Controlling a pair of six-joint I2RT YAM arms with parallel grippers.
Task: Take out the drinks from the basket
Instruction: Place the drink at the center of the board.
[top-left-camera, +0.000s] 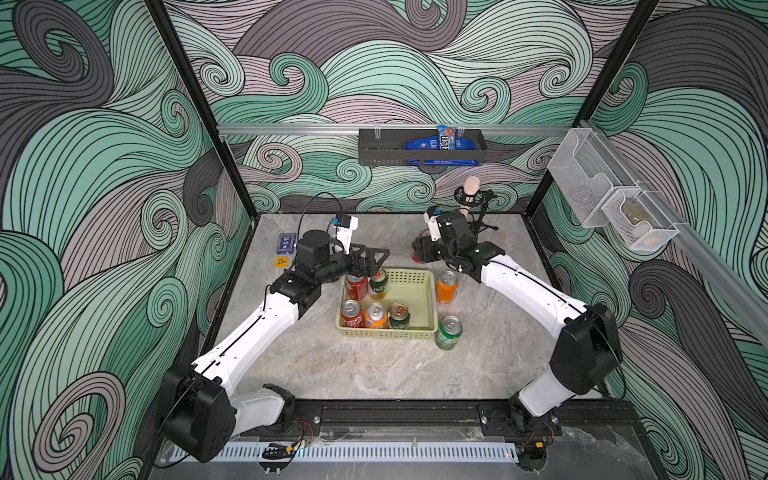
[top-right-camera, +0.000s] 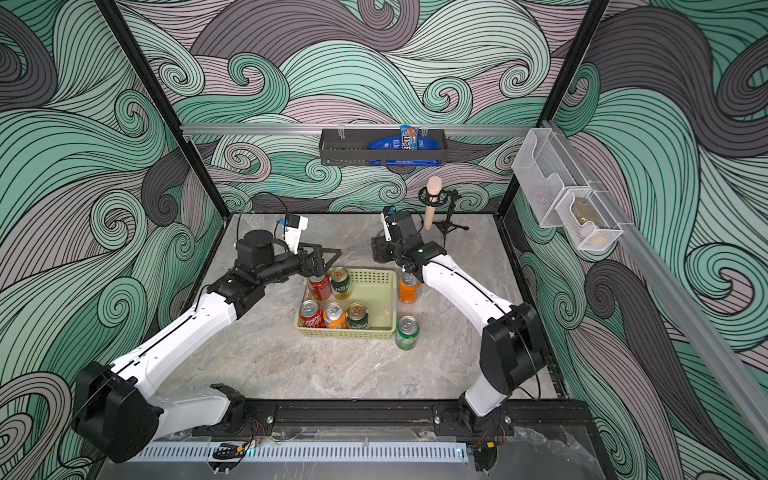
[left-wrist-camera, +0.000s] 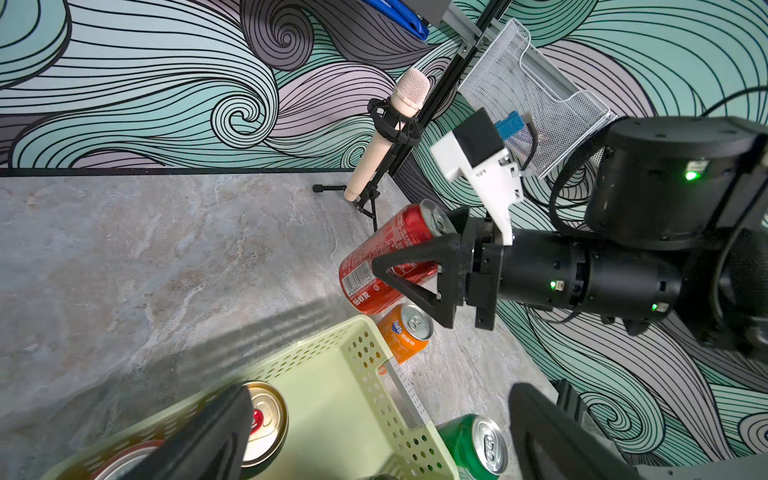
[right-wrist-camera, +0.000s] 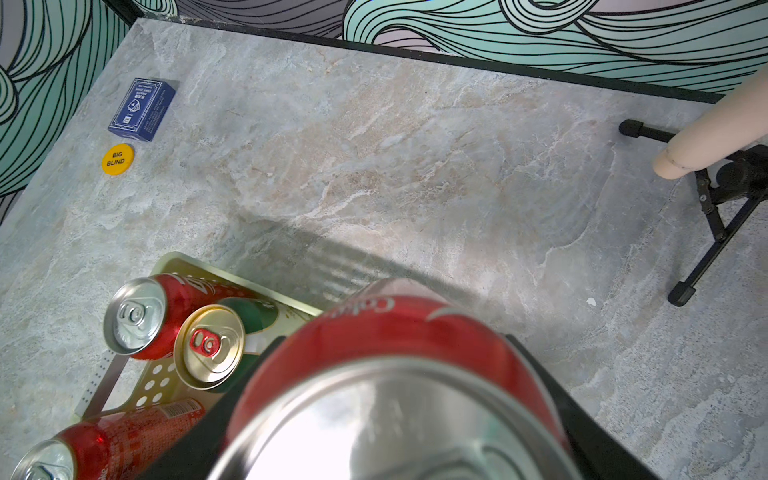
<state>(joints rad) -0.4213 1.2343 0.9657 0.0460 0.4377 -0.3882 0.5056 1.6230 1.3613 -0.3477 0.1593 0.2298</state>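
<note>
Holding, right wrist view: right gripper (right-wrist-camera: 399, 374) is clamped on the held can (right-wrist-camera: 386, 328), which is red; its silver top fills the foreground.
Basket, right wrist view: a corner of the basket (right-wrist-camera: 166, 386) shows below. One red can (right-wrist-camera: 137, 316) and one gold-topped can (right-wrist-camera: 212, 347) stand inside, touching.
Held can, left wrist view: tilted, apparently off the table (left-wrist-camera: 166, 257), outside the basket, near an orange can (left-wrist-camera: 405, 336) that stands just beside the basket wall.
Left gripper, left wrist view: left gripper (left-wrist-camera: 380, 399) has its fingers (left-wrist-camera: 208, 432) spread wide, empty, over the basket.
Count, top views: five cans are in the basket, two in the far corner by the left gripper and three along the near wall. The orange can and a green can (top-left-camera: 449, 332) stand outside on the right arm's side.
Risk, release: a tilted can set down on its edge would likely topple or roll, because the wall is smooth and curved and the base is small. It could also strike the orange can.
Risk, next pick: the corner cans touch, so a finger may land on the neighbour or on the basket wall. The light basket could then shift or lift.
Materials: the cans are thin, glossy aluminium cylinders, slippery and easily dented. The basket is shallow, rectangular, pale plastic with perforated walls. The table is flat, matte and stone-patterned.
</note>
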